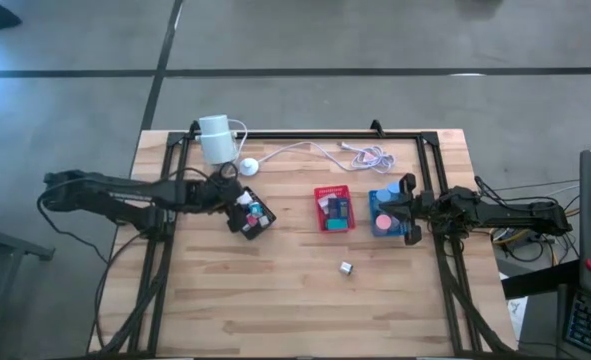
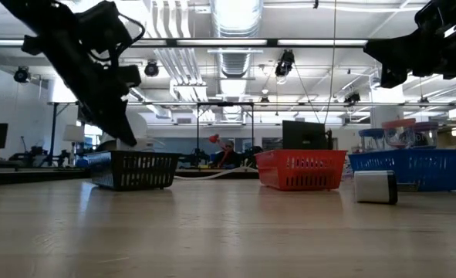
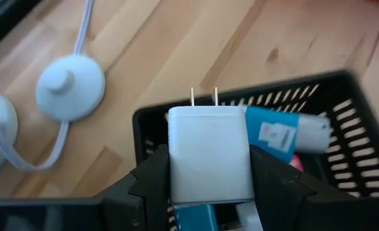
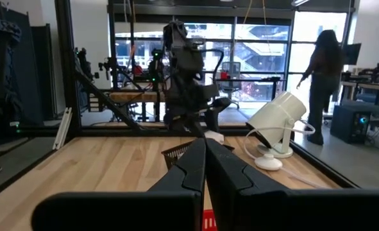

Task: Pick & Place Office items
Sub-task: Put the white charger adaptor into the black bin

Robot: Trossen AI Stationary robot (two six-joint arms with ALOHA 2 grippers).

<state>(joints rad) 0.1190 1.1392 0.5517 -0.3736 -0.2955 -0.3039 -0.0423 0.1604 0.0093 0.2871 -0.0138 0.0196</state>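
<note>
Trays hold most items; my left gripper (image 3: 210,186) pinches a white charger (image 3: 210,153) over the black tray (image 1: 247,222); one piece (image 1: 346,267), seemingly, remains.

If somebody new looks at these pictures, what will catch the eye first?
First, the white charger block with two metal prongs, clamped in the left gripper right above the black tray, which holds other pieces. Next, the three trays in a row: black, red and blue, with the shut right gripper above the blue one. One small block lies alone on the table.
</note>
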